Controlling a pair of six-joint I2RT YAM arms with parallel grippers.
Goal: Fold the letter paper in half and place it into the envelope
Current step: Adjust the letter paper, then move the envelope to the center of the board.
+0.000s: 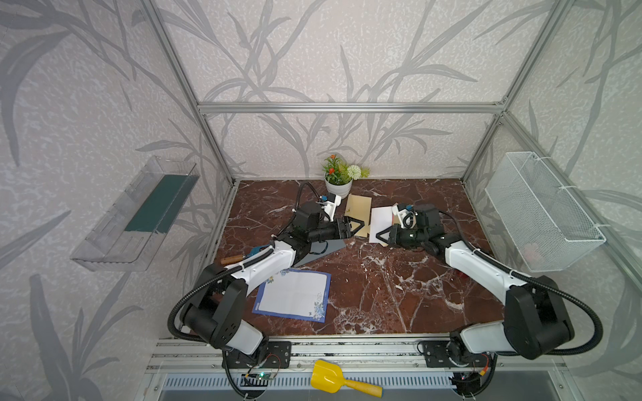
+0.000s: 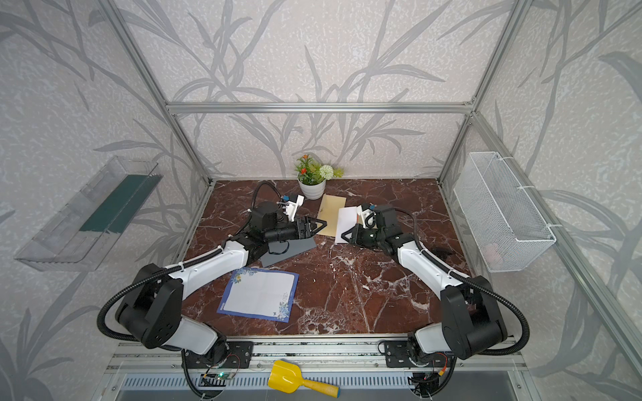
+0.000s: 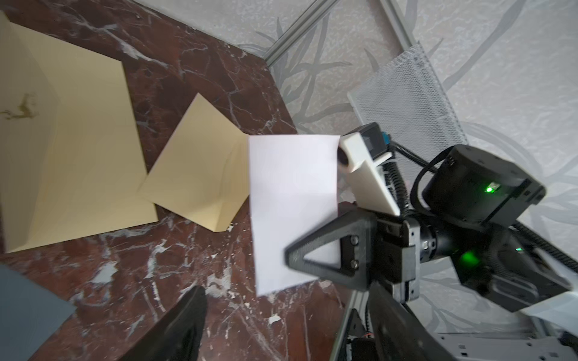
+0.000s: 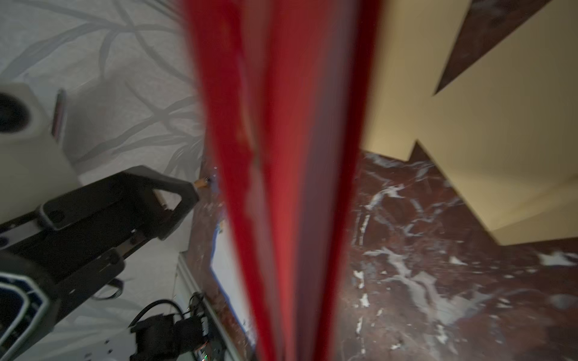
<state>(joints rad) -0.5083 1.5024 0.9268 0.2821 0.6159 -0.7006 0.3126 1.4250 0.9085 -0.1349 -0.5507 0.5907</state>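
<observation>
The right gripper [image 1: 378, 236] was pinched tight on the letter paper [image 1: 381, 219], gripping it near one edge so the sheet stood up off the marble table [image 1: 382, 295] (white on the face seen from the left wrist, a red blur close against the right wrist camera). The paper was just to the right of the tan envelope [image 1: 358, 213], which lay flat near the white flower pot [image 1: 337, 189]. In the left wrist view a smaller tan piece [image 3: 200, 175] showed between envelope and paper. The left gripper [image 1: 359, 225] was well above the table near the envelope, its fingers spread with nothing between them; it was not touching the envelope. A blue-bordered sheet [image 1: 295, 295] lay nearer the front, beside the left arm.
</observation>
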